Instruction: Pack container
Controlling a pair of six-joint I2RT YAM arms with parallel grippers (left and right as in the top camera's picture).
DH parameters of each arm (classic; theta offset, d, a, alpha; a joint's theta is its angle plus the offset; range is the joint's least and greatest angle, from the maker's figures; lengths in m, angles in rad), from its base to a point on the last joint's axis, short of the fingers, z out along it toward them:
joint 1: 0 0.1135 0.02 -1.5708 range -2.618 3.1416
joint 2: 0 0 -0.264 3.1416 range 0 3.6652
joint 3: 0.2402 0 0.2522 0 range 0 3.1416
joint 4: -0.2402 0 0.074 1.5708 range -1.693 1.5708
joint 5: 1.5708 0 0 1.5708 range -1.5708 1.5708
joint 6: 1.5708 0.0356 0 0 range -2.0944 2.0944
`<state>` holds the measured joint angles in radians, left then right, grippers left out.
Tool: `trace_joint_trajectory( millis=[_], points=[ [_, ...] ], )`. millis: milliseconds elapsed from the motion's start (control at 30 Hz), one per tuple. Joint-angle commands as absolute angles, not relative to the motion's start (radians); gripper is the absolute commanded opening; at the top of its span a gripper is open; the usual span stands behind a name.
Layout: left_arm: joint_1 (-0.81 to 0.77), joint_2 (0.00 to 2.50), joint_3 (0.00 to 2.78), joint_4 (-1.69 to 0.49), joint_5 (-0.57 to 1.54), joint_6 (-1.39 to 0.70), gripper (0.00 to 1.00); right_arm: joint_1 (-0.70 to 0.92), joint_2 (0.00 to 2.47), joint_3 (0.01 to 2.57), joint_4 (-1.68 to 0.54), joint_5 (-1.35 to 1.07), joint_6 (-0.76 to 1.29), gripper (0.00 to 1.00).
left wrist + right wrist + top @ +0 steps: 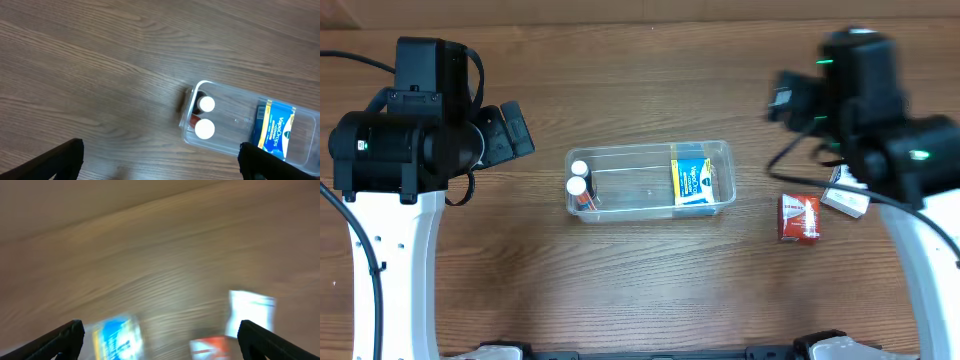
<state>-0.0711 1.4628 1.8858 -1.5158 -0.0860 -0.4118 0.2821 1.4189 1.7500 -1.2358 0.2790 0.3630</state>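
Dark fingertips of the left claw (162, 159) sit at the bottom corners of its wrist view, spread wide with nothing between them. The right claw (161, 339) looks equally wide and empty, though that view is blurred. On the wooden counter (640, 290), the container (635, 187) lies near the middle, between the two arms. I judge packing roughly half done: two white-capped bottles (578, 178) stand caps up at its left end, and a blue and yellow packet (692, 183) lies at its right end. A red packet (799, 216) and a white packet (845, 198), partly hidden by the right arm, wait outside, toward the counter's right edge. The container's mouth faces up. Its long axis runs left to right, nearly parallel to the far edge.
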Motion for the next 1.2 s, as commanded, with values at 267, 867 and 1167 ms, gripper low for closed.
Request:
trace_joint_trajectory(
  millis=[267, 867, 1167],
  points=[
    [-0.067, 1.466, 1.899, -1.514, -0.082, -0.389, 1.0, -0.39, 1.825, 1.561, -1.22, 0.105, 0.268, 1.0],
    [-0.067, 1.466, 1.899, -1.524, -0.085, -0.389, 1.0, -0.392, 2.103, 1.494, -1.129, -0.014, 0.212, 0.76],
    [-0.067, 1.466, 1.899, -1.526, -0.085, -0.389, 1.0, -0.199, 1.707, 1.665, -1.238, -0.152, 0.159, 0.71]
  ],
)
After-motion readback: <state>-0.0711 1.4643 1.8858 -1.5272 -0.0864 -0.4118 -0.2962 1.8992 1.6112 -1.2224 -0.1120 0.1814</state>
